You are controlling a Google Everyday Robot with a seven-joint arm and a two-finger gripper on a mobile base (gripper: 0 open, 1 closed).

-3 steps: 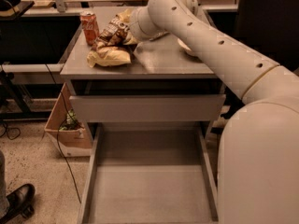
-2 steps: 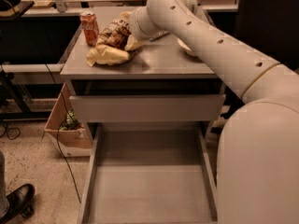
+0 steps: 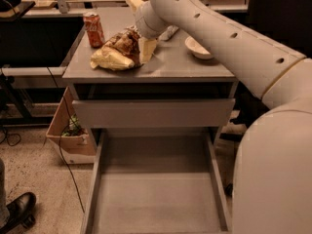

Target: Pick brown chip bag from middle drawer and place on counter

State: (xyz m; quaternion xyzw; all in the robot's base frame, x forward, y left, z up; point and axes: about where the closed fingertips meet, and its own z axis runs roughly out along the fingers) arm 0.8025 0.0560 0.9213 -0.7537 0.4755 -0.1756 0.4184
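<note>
On the tabletop point(image 3: 195, 69) lies the brown chip bag point(image 3: 117, 50), with the gripper point(image 3: 145, 43) at its right end; it has released the bag. Lift straight up, clear of the soda can point(image 3: 93, 28) off to the left.

The arm point(image 3: 219, 33) extends forward, pincer point(image 3: 142, 45) low over the counter point(image 3: 185, 66).
</note>
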